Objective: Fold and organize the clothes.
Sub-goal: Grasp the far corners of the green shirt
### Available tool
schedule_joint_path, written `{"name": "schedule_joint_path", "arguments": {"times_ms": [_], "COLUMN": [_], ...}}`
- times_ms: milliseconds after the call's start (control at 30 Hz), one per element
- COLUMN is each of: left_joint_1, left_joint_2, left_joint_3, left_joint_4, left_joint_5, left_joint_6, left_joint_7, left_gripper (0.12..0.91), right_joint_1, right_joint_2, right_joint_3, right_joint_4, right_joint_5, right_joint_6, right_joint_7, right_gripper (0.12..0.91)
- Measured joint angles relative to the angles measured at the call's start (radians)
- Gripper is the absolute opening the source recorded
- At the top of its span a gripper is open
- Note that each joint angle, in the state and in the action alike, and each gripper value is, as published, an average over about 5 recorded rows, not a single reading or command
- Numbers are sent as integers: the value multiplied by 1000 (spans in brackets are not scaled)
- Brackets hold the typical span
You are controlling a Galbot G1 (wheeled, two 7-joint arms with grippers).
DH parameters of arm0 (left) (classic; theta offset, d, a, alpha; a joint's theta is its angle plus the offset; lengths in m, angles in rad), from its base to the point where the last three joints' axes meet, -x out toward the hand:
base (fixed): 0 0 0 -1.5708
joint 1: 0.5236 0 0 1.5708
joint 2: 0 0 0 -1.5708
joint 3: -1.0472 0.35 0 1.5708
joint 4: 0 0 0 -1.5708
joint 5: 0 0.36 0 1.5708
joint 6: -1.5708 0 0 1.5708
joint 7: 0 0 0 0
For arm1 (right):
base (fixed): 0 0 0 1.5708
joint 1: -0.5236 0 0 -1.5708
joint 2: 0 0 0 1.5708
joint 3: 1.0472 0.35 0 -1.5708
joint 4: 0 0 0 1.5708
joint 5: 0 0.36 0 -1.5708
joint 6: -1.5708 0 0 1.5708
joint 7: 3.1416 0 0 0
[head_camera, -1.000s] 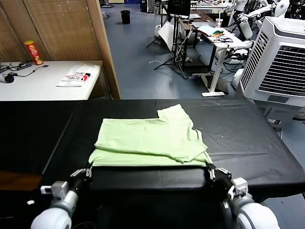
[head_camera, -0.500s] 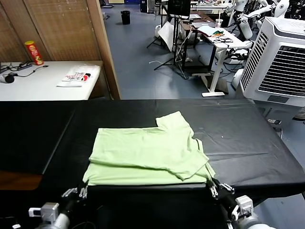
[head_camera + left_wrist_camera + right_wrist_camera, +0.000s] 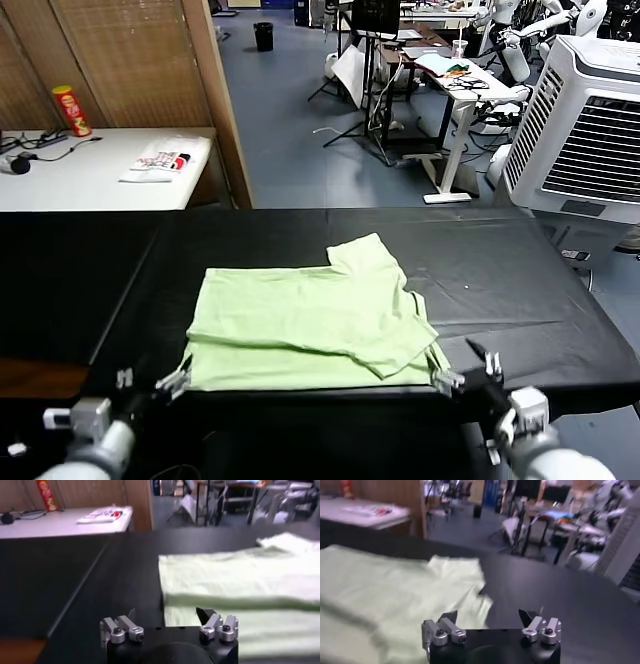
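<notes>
The folded light-green shirt (image 3: 310, 325) lies on my black table (image 3: 520, 290), my left gripper (image 3: 150, 385) and right gripper (image 3: 462, 372) spread wide at its near corners, holding nothing; no print readable.

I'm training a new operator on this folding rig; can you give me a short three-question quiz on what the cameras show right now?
1. True or false: the left gripper grips the green shirt.
2. The shirt lies on which surface? A) white table B) black table C) floor
3. Fill in: the right gripper is ___, beside the shirt's near corner.

Key: 1 false, it is open and holds nothing; 2 B; 3 open.
</notes>
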Motion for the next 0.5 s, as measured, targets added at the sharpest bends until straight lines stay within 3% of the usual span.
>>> {"name": "schedule_joint_path", "arguments": {"times_ms": [233,367,500], "left_joint_1": [-327,-498,-637], "left_joint_2": [133,144,125], "left_joint_3": [122,219,303], "left_joint_4": [218,372,515], "left_joint_5": [-186,-227,-239], "left_joint_6": [38,52,79], "left_joint_7": [-33,-33,-27], "left_gripper": [798,798,798], "right_joint_1": [375,551,689], "right_joint_2": [35,82,137], "right_joint_3": [-185,-280,-352], "right_joint_4": [-319,-507,-679], "right_joint_5": [53,60,56], "right_joint_6": [-1,-15,-38], "right_joint_7": [32,29,1], "right_gripper": [798,798,798]}}
